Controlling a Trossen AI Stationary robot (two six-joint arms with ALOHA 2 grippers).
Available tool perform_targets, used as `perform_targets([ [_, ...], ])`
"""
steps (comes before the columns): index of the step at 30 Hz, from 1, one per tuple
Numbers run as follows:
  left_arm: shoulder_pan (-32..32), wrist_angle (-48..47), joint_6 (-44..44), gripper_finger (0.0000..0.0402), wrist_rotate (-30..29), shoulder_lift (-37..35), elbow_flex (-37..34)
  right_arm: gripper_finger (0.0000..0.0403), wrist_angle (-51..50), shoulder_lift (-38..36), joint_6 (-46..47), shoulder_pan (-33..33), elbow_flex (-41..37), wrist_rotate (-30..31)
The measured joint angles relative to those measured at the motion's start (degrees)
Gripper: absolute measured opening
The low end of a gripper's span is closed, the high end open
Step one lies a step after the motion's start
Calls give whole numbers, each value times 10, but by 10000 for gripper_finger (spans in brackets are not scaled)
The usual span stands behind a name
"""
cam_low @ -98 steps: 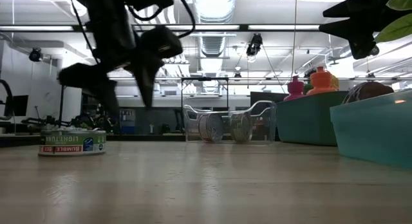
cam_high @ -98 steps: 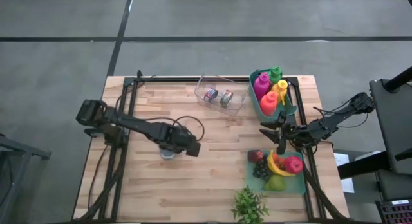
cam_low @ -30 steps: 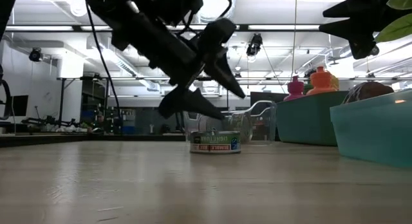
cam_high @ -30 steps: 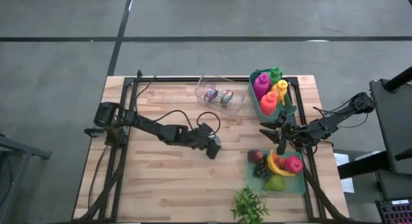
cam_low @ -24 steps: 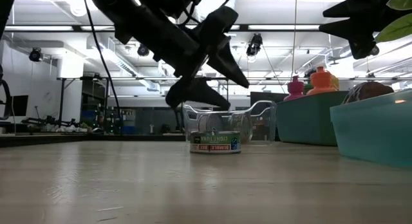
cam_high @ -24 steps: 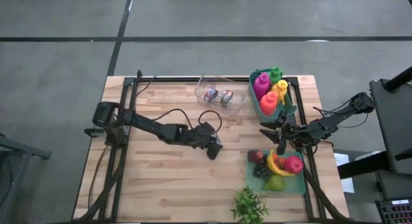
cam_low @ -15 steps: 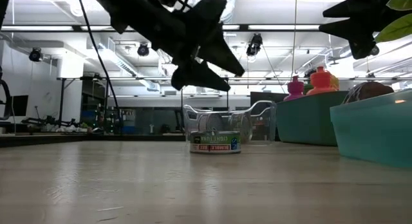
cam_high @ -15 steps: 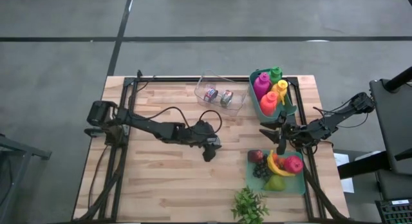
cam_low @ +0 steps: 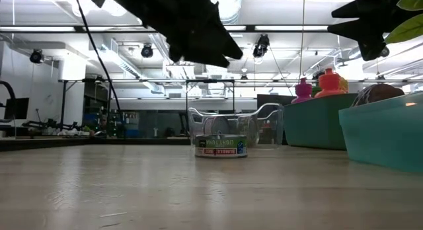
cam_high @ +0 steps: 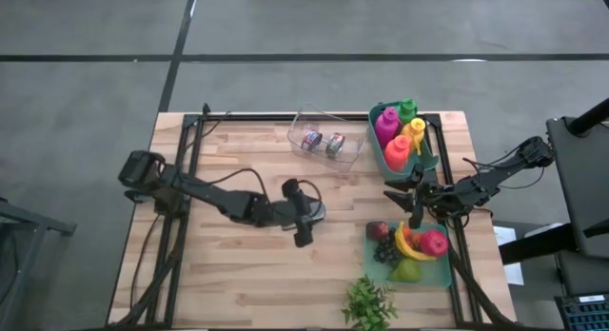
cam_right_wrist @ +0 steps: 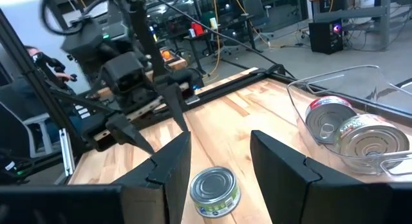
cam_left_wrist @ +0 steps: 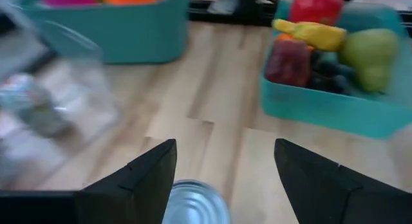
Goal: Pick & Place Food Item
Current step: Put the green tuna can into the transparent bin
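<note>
A flat tuna can (cam_low: 221, 146) with a silver top and a green-and-white label rests on its base mid-table, also seen in the right wrist view (cam_right_wrist: 215, 192). My left gripper (cam_low: 221, 55) hangs open above it with nothing between its fingers. In the left wrist view the can's lid (cam_left_wrist: 195, 201) shows low between the two open fingers (cam_left_wrist: 225, 147). My right gripper (cam_high: 404, 200) waits open and empty over the table's right side, beside the fruit tray.
A clear bin (cam_high: 325, 141) holding two cans stands at the far middle. A teal bin of coloured bottles (cam_high: 402, 136) is at the far right. A teal tray of fruit (cam_high: 409, 255) is near right, with a small green plant (cam_high: 369, 302) at the near edge.
My left gripper, open all along, has risen from around the can and rolled about its own axis, moving toward the table's middle. The can has moved toward the middle of the table.
</note>
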Motion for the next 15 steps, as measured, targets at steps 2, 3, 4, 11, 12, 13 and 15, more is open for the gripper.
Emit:
perform_targets([
  [2, -18, -7, 1, 265, -68, -3, 0, 157, 0, 0, 0, 0, 0, 0],
  [3, -28, -10, 1, 265, -113, -4, 0, 157, 0, 0, 0, 0, 0, 0],
  [4, -37, -13, 2, 265, -156, -5, 0, 157, 0, 0, 0, 0, 0, 0],
  [11, -59, -65, 129, 262, -163, -5, -1, 157, 0, 0, 0, 0, 0, 0],
  [12, -59, -78, 135, 259, -134, -5, -1, 157, 0, 0, 0, 0, 0, 0],
  [13, -59, -88, 135, 255, -113, -5, -2, 157, 0, 0, 0, 0, 0, 0],
  [15, -58, -101, 120, 243, -94, -5, -3, 157, 0, 0, 0, 0, 0, 0],
])
